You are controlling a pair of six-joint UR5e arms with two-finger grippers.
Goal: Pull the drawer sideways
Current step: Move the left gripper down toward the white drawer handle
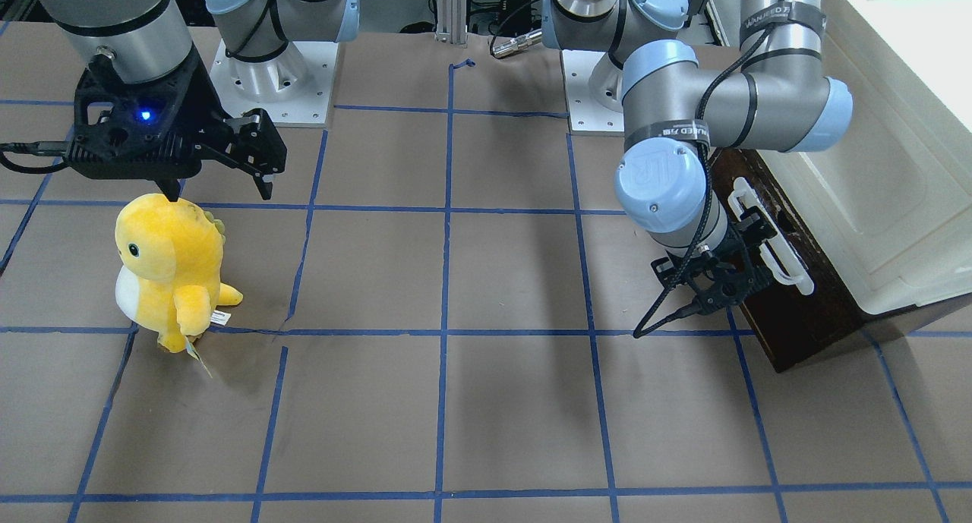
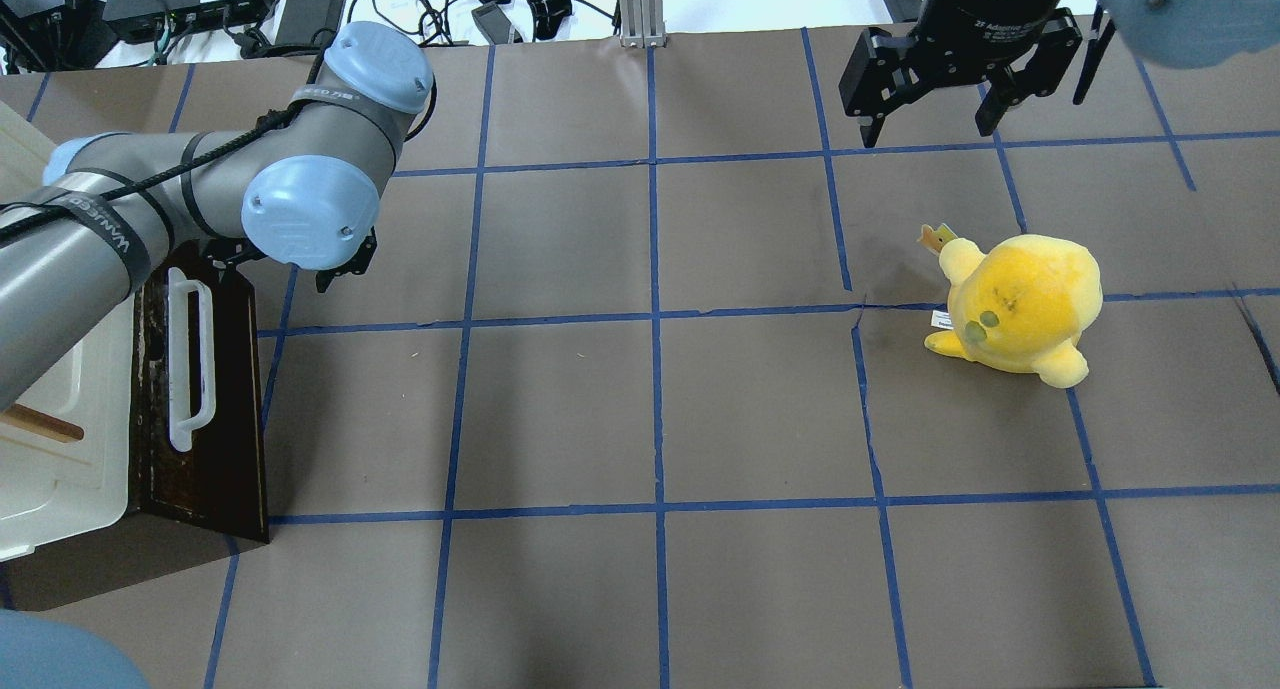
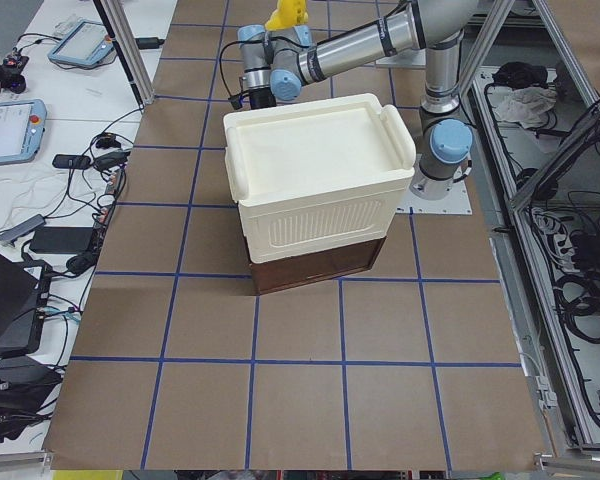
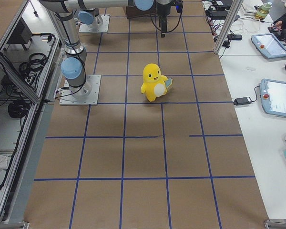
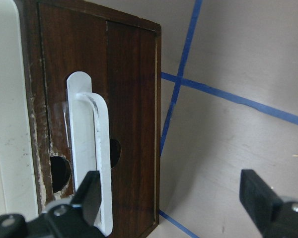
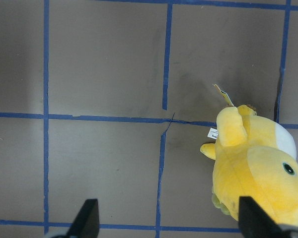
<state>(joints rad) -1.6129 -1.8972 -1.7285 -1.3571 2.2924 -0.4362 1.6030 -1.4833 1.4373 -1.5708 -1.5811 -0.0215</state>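
The drawer's dark brown front panel (image 2: 225, 419) stands under a cream box at the table's left end, with its long white bar handle (image 2: 190, 359) facing the table. Both also show in the left wrist view: the panel (image 5: 131, 114) and the handle (image 5: 87, 129). No pale inner tray shows. My left gripper (image 5: 174, 198) is open at the handle's far end. One finger (image 5: 89, 191) is in front of the handle and the other (image 5: 258, 191) is over the table beyond the panel's edge. In the front view the left gripper (image 1: 748, 269) sits just short of the handle (image 1: 771, 242). My right gripper (image 2: 927, 129) is open and empty.
A cream-white lidded box (image 3: 315, 180) sits on top of the drawer unit (image 3: 315, 262). A yellow plush toy (image 2: 1020, 304) stands on the right side, below the right gripper (image 1: 220, 185); it also shows in the right wrist view (image 6: 253, 173). Blue tape lines grid the brown table.
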